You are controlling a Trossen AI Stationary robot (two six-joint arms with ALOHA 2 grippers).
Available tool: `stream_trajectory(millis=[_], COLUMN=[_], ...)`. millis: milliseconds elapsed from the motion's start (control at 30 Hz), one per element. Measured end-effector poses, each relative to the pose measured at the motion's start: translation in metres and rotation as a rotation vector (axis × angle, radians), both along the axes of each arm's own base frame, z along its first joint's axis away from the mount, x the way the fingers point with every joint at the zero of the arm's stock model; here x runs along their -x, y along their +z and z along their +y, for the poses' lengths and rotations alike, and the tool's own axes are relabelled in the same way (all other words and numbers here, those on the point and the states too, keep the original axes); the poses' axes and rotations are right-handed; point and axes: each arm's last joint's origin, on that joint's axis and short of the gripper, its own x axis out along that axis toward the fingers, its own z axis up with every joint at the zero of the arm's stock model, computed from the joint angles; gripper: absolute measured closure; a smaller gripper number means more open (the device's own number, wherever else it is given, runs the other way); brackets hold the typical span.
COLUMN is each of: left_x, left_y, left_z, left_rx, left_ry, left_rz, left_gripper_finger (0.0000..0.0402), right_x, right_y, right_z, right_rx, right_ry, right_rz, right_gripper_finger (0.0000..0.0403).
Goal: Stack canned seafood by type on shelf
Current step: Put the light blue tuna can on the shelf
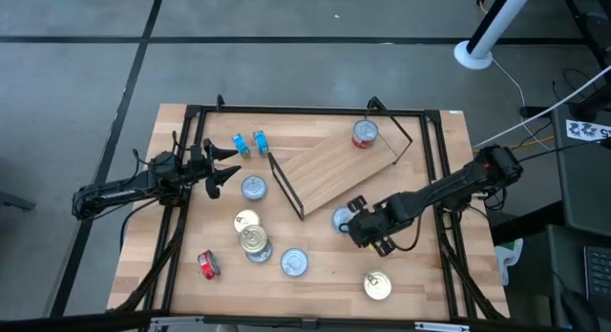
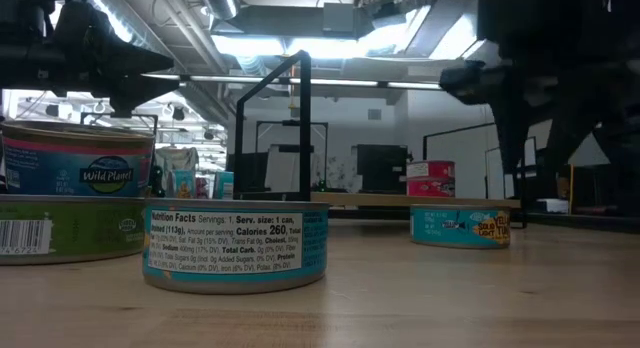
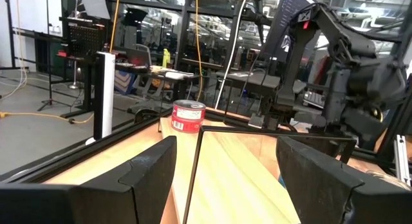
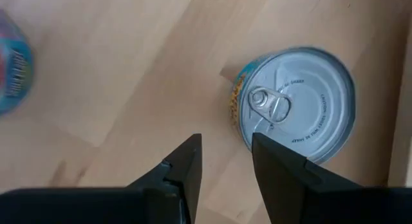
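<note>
**Right arm moving over a tin by the shelf, nothing grabbed**

My right gripper (image 1: 361, 220) hangs just above a blue tin (image 4: 296, 105) sitting on the desk right beside the shelf (image 1: 325, 165). Its jaws are partly open with only a narrow gap and hold nothing; the tin lies off to one side of them.

The left gripper (image 1: 221, 166) waits near the desk's left edge, jaws wide apart and empty.

Two stacked red tins sit on the shelf's far end. The other tins are on the desk near its middle, front and back left, including a stack of two (image 1: 254, 242) and a red one (image 1: 207, 265) on its side near the front-left corner.
</note>
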Motion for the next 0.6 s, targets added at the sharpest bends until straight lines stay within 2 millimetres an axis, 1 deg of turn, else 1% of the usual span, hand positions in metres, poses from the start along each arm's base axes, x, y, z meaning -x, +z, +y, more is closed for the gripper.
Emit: stream_trajectory(millis=[167,300,600], left_x=[0.000,0.000,0.000], left_y=[0.000,0.000,0.000], left_z=[0.000,0.000,0.000], left_rx=[0.000,0.000,0.000], left_ry=[0.000,0.000,0.000], left_rz=[0.000,0.000,0.000], left_gripper_finger=[0.0139,0.0139,0.0139], right_x=[-0.008,-0.010,-0.012], right_y=[-0.018,-0.028,-0.033], right_z=[0.000,0.001,0.001], right_rx=[0.071,0.110,0.124], right_ry=[-0.013,-0.002,-0.004], right_rz=[0.028,0.048,0.063], right_gripper_finger=[0.0267,0.0267,0.0268])
